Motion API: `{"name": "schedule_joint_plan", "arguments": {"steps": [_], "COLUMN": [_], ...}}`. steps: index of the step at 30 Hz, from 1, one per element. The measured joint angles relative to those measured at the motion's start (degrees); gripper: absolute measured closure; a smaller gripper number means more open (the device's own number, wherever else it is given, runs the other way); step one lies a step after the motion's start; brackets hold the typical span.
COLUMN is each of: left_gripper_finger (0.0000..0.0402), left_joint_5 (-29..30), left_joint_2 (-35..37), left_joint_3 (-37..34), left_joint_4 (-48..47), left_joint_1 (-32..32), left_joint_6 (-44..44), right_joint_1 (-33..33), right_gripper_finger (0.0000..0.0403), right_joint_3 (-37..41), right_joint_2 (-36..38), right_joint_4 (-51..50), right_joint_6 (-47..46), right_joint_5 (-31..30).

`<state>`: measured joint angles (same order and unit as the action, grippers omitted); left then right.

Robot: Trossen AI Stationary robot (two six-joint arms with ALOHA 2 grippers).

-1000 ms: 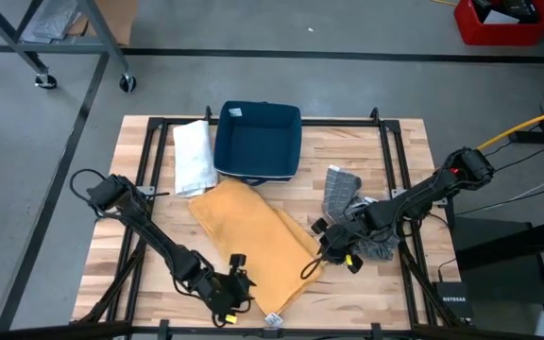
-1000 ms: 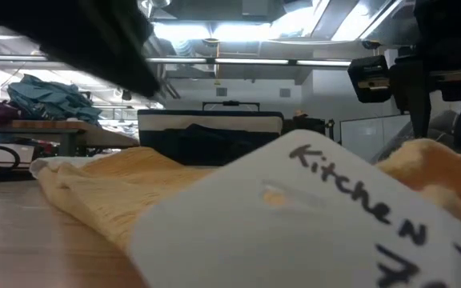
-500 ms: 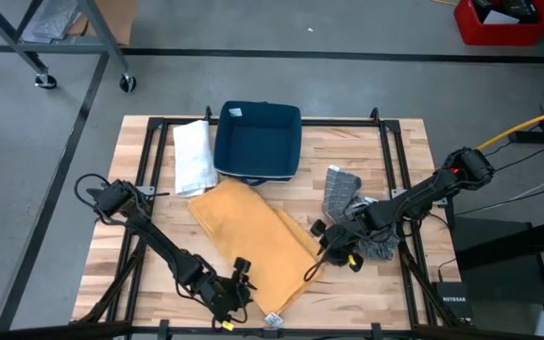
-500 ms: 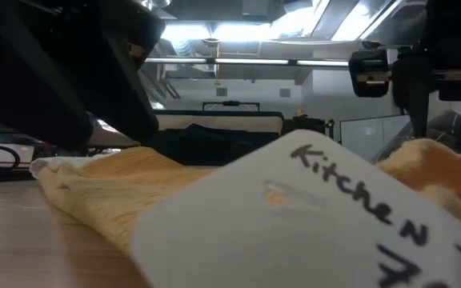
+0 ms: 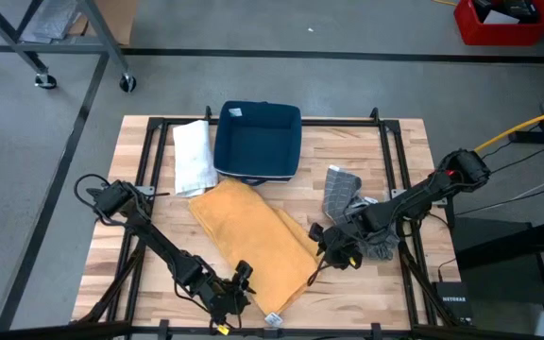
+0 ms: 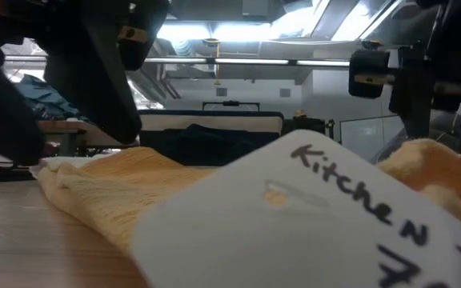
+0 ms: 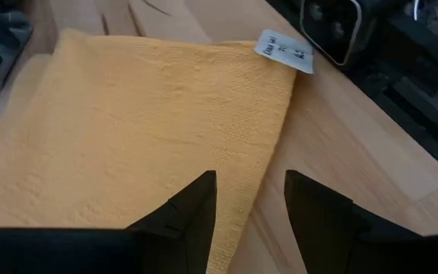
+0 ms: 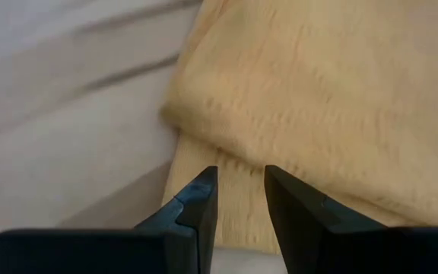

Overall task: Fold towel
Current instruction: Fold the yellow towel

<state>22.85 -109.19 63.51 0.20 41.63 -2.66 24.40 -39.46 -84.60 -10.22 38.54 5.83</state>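
A yellow towel (image 5: 253, 236) lies folded in a long strip, slanting from the table's middle toward the near edge. Its white label (image 7: 284, 52) is at the near corner. My left gripper (image 5: 242, 281) hovers open at the strip's left long edge near that end. In the left wrist view (image 7: 249, 179) one finger stands over the cloth and the other over bare wood. My right gripper (image 5: 321, 253) hovers open over the strip's right edge, above a layered corner of the towel (image 8: 318, 91). In the low view both grippers stand above the cloth (image 6: 110, 192).
A navy bin (image 5: 258, 140) sits at the far middle with a folded white towel (image 5: 194, 156) to its left. A grey striped cloth (image 5: 348, 194) lies under the right arm. A black frame rail (image 5: 149, 161) runs around the wooden table top.
My left gripper has sunk a little toward the towel's near left edge and rolled about the line it points along. My right gripper has rolled in place. Both keep the same gap between their fingers. The towel has not moved.
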Motion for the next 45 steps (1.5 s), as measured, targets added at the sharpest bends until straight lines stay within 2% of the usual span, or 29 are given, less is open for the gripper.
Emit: {"name": "schedule_joint_plan", "arguments": {"steps": [6, 11, 15, 26, 45], "left_gripper_finger": [0.0254, 0.0254, 0.0254, 0.0254, 0.0254], "left_joint_5": [0.2, 0.7, 4.6, 7.1, 8.2], "left_joint_2": [-0.6, -4.1, -5.2, -7.4, -7.3], "left_joint_3": [0.0, 0.0, 0.2, 0.2, 0.0], "left_joint_4": [-0.7, 0.2, 1.1, 3.5, 3.8], "left_joint_1": [-0.4, -1.1, -1.5, -4.0, -1.5], "left_joint_6": [-2.1, -3.0, -4.9, 0.2, 8.8], "right_joint_1": [0.0, 0.0, 0.0, 0.0, 0.0], "right_gripper_finger": [0.0288, 0.0288, 0.0288, 0.0288, 0.0288], "right_joint_3": [0.0, 0.0, 0.0, 0.0, -0.1], "right_joint_2": [-2.4, -2.6, -2.6, -2.8, -2.8], "right_joint_4": [1.2, 3.8, 4.3, 4.0, -10.1], "right_joint_6": [2.4, 2.4, 2.4, 2.0, 2.9], "right_joint_5": [-5.7, -5.9, -6.3, -7.0, -7.3]}}
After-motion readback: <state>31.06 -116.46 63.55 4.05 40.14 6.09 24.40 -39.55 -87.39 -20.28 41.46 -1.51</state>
